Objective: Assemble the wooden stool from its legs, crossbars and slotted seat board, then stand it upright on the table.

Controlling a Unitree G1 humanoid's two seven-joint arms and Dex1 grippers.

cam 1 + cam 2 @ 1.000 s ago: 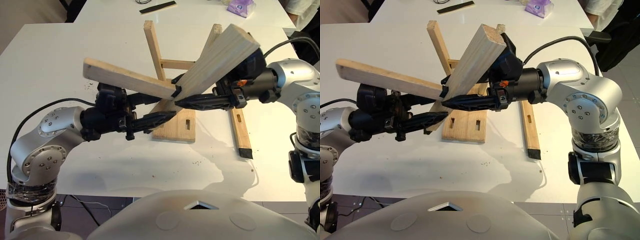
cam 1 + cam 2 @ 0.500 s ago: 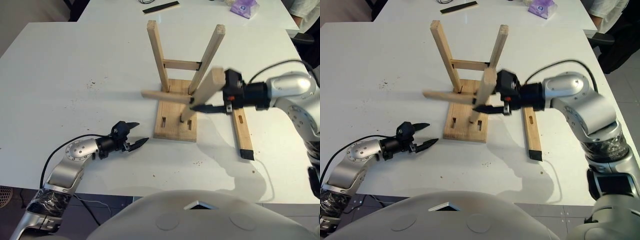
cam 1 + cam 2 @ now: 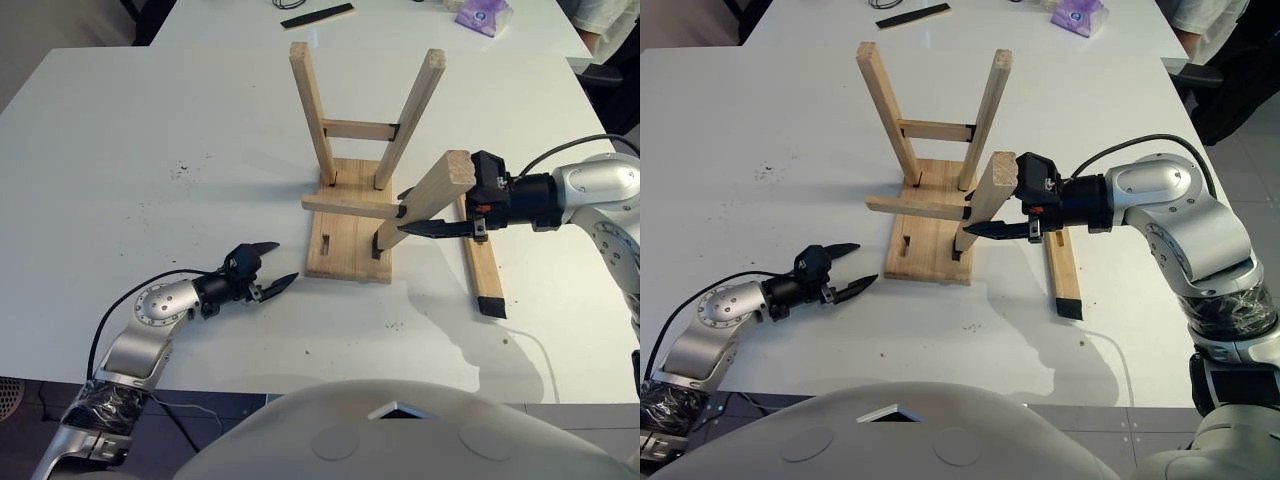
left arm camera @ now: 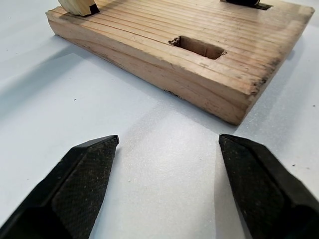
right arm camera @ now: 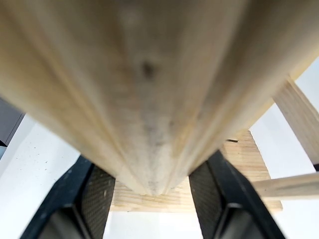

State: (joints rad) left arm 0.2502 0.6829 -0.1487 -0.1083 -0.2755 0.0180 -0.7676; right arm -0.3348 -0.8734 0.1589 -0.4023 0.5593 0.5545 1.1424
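The slotted seat board [image 3: 348,262] lies flat in the middle of the white counter [image 3: 150,120]. Two upright legs [image 3: 311,100] stand at the board's far end, splaying slightly apart and joined by a short crossbar [image 3: 358,129].

The right gripper [image 3: 400,212] comes in from the board's right side, its jaws clamped around a third leg [image 3: 432,192]. This leg tilts, with its lower end down at the board's near right slot; whether it is seated there cannot be told. A second crossbar [image 3: 350,205] runs from the held leg across above the board to its left edge.

A fourth leg [image 3: 483,265] lies flat on the counter just right of the board.

The left gripper [image 3: 283,263] sits low over the counter, near the board's near left corner, jaws spread wide with nothing between them. An empty slot [image 4: 197,46] shows in the board ahead of it.

Well beyond the board lie a black strip [image 3: 315,14] and a purple packet [image 3: 483,14].
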